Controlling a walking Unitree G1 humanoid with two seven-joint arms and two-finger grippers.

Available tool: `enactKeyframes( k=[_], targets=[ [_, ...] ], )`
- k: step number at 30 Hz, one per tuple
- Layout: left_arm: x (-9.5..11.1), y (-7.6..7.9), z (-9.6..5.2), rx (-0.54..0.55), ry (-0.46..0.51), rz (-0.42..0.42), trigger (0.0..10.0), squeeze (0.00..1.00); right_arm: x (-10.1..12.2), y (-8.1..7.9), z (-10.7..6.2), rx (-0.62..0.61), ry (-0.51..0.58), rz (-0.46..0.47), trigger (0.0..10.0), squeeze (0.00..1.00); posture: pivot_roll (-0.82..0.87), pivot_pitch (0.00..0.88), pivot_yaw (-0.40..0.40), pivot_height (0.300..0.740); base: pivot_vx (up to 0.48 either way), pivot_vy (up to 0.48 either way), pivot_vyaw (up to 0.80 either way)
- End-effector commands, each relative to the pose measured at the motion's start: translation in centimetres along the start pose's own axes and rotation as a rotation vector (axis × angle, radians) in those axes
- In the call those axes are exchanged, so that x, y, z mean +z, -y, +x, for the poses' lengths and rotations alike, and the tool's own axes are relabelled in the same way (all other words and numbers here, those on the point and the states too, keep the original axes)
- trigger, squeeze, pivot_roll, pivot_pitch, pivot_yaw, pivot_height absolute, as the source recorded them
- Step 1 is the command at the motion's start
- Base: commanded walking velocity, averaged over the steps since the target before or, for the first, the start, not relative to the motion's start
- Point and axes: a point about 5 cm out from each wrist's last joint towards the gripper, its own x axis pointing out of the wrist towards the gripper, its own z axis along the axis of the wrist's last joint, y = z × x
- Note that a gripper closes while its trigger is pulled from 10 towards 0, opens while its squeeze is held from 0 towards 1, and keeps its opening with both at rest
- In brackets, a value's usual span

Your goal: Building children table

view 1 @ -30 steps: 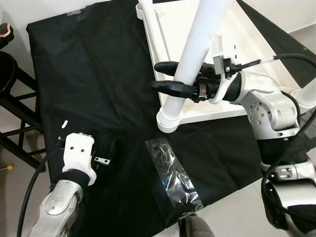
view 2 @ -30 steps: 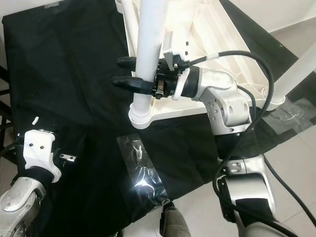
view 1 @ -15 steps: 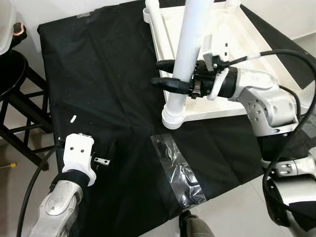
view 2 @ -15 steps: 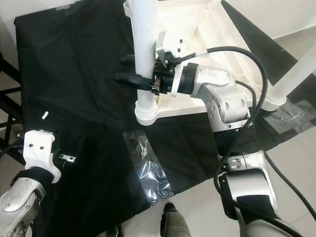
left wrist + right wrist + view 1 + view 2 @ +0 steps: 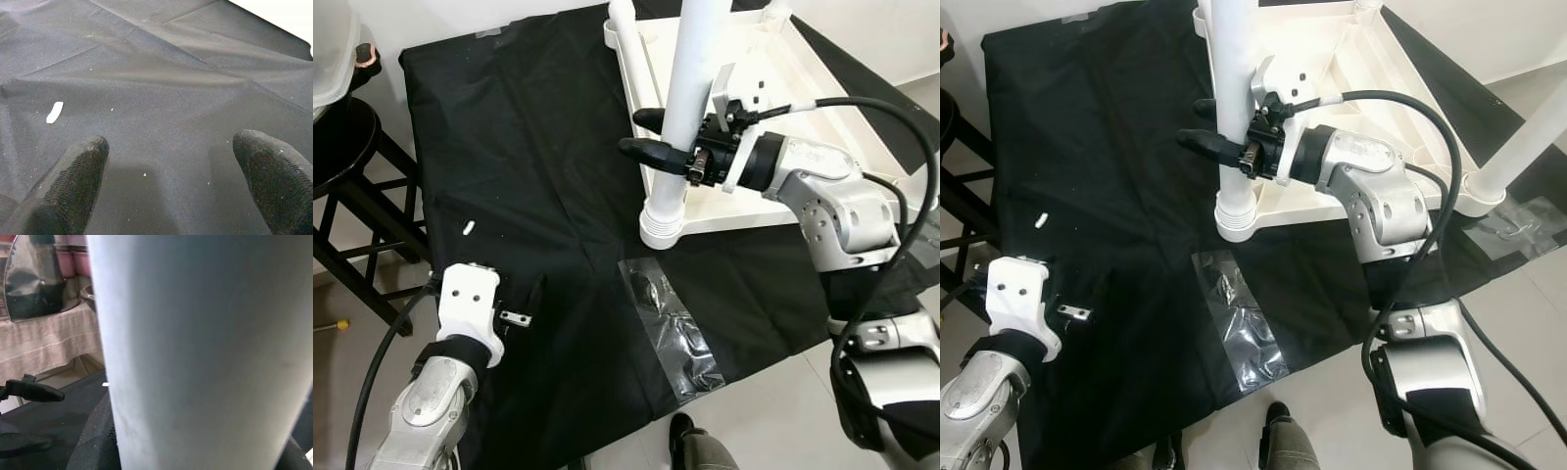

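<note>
The right gripper (image 5: 653, 137) was clamped on the upright white table leg (image 5: 688, 93), seated at a corner of the inverted white tabletop (image 5: 773, 201) on the black tablecloth. The left gripper (image 5: 171, 181) hovered over that cloth, fingers apart.

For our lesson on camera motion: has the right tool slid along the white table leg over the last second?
No. The right tool stays clamped on the white leg, about as far above the leg's ribbed collar as before; the camera shifted.
</note>
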Motion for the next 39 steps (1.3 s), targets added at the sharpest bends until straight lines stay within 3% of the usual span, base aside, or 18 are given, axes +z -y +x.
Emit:
enactKeyframes(
  k=[1,12,13,15,16,18,20,21,22,23,25,33,39],
  targets=[
    [-0.5,-0.2,-0.2,0.012,-0.022,0.004,10.0,0.00,-5.4,-0.1,-1.0,-0.095,-0.198,0.174,10.0,0.00,-0.02,0.355,0.020,0.740,0.000,0.000,0.00],
    [-0.5,-0.3,-0.1,0.013,-0.022,0.005,10.0,0.00,-6.0,0.1,-1.4,-0.219,-0.222,0.186,10.0,0.00,-0.02,0.354,0.020,0.740,0.000,0.000,0.00],
    [-0.5,-0.3,-0.2,0.015,-0.021,0.004,10.0,0.00,-6.4,-0.5,-1.8,-0.289,-0.243,0.190,10.0,0.00,-0.01,0.349,0.005,0.740,0.000,0.000,0.00],
    [-0.5,-0.3,-0.2,0.015,-0.021,0.004,10.0,0.00,-6.4,-0.5,-1.8,-0.289,-0.243,0.190,10.0,0.00,-0.01,0.349,0.005,0.740,0.000,0.000,0.00],
    [-0.6,-0.3,-0.2,0.017,-0.021,0.005,10.0,0.00,-6.9,-1.0,-2.0,-0.350,-0.283,0.175,10.0,0.00,-0.01,0.347,0.004,0.740,0.000,0.000,0.00],
    [-0.6,-0.3,-0.2,0.022,-0.020,0.006,10.0,0.00,-8.4,-3.3,-2.5,-0.662,-0.375,0.131,10.0,0.00,-0.01,0.341,0.001,0.740,0.000,0.000,0.00],
    [-0.6,-0.3,-0.2,0.022,-0.020,0.006,10.0,0.00,-8.4,-3.3,-2.5,-0.662,-0.375,0.131,10.0,0.00,-0.01,0.341,0.001,0.740,0.000,0.000,0.00],
    [-0.6,-0.4,-0.2,0.025,-0.020,0.006,10.0,0.00,-8.7,-4.6,-2.5,-0.756,-0.374,0.168,10.0,0.00,-0.01,0.340,0.005,0.740,0.000,0.000,0.00],
    [-0.6,-0.4,-0.2,0.025,-0.020,0.006,10.0,0.00,-8.7,-4.6,-2.5,-0.756,-0.374,0.168,10.0,0.00,-0.01,0.340,0.005,0.740,0.000,0.000,0.00],
    [-0.5,-0.5,-0.1,0.024,-0.020,0.006,10.0,0.00,-8.9,-5.8,-2.2,-0.818,-0.357,0.221,10.0,0.00,-0.01,0.336,0.011,0.740,0.000,0.000,0.00],
    [0.0,-0.8,0.0,0.018,-0.005,0.010,10.0,0.00,-8.7,-6.7,-1.6,-0.857,-0.322,0.266,10.0,0.00,0.00,0.334,0.015,0.740,0.000,0.000,0.00],
    [1.7,-1.7,0.8,-0.017,0.074,0.048,10.0,0.00,-8.3,-5.8,-1.8,-0.910,-0.286,0.269,10.0,0.00,0.00,0.315,0.014,0.740,0.000,0.000,0.00],
    [4.9,-1.8,2.9,-0.046,0.198,0.021,10.0,0.00,-7.5,-5.5,-1.4,-0.955,-0.261,0.261,10.0,0.00,-0.01,0.285,0.020,0.740,0.000,0.000,0.00]
  ],
)
